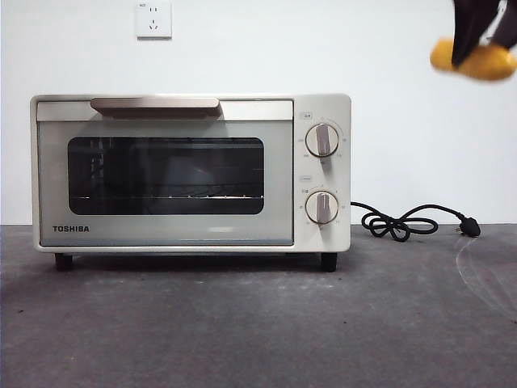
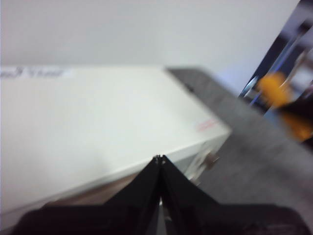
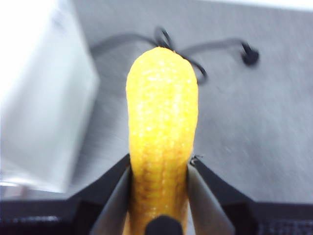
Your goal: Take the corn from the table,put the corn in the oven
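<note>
Holding the corn (image 3: 162, 142) tight, your right gripper (image 3: 161, 169) hangs high, right of the shut oven (image 1: 190, 174); left gripper (image 2: 160, 164) is closed, empty.

I work in a bare test room: a plain white wall (image 1: 242, 48) with one socket (image 1: 153, 19), grey desk (image 1: 242, 323), lone toaster oven (image 1: 191, 173).
</note>
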